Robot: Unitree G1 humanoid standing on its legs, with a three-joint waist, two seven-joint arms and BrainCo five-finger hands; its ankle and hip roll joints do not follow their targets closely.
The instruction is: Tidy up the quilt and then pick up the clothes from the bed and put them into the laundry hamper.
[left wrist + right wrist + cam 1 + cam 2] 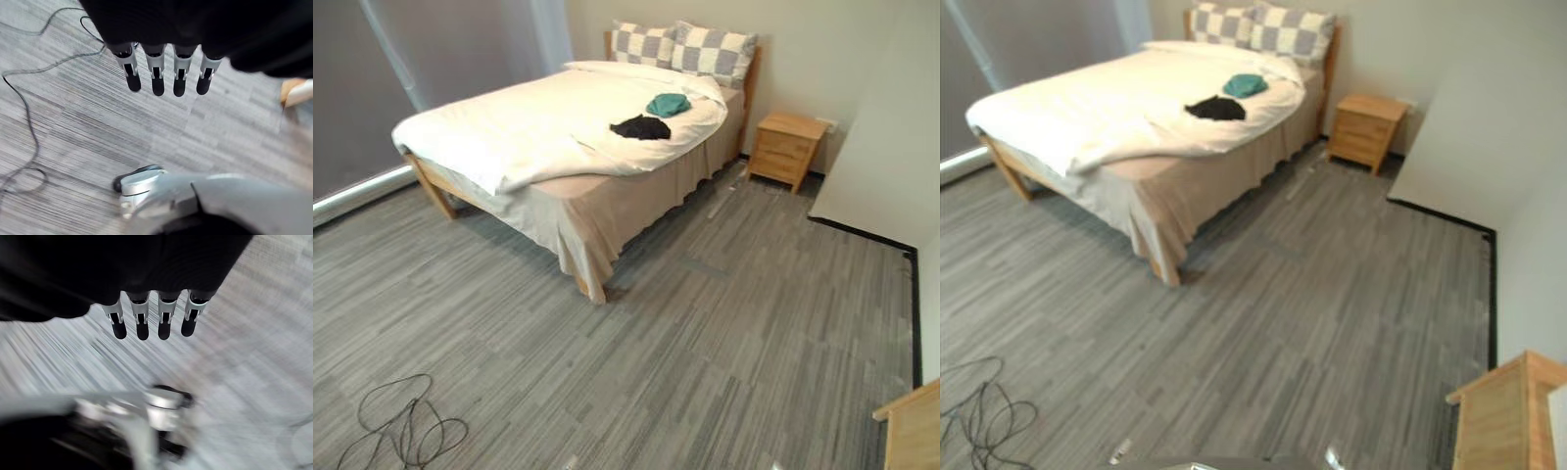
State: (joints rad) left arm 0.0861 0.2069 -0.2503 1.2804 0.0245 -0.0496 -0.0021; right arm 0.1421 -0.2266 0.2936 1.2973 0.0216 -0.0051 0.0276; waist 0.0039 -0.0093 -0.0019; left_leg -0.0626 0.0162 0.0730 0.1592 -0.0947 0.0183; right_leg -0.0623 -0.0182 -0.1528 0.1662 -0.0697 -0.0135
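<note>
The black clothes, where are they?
In the left eye view the black clothes lie on top of the white quilt, on the side of the bed nearest the wooden nightstand, right beside the green clothes and below the checkered pillows.

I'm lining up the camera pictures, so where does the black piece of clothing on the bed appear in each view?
Left eye view: black piece of clothing lies on the white quilt, right of centre, near the top.
Right eye view: it sits left of centre, near the top.
Left and right wrist views: grey floor past the fingers.
Shared landmark: teal garment just behind it.
</note>
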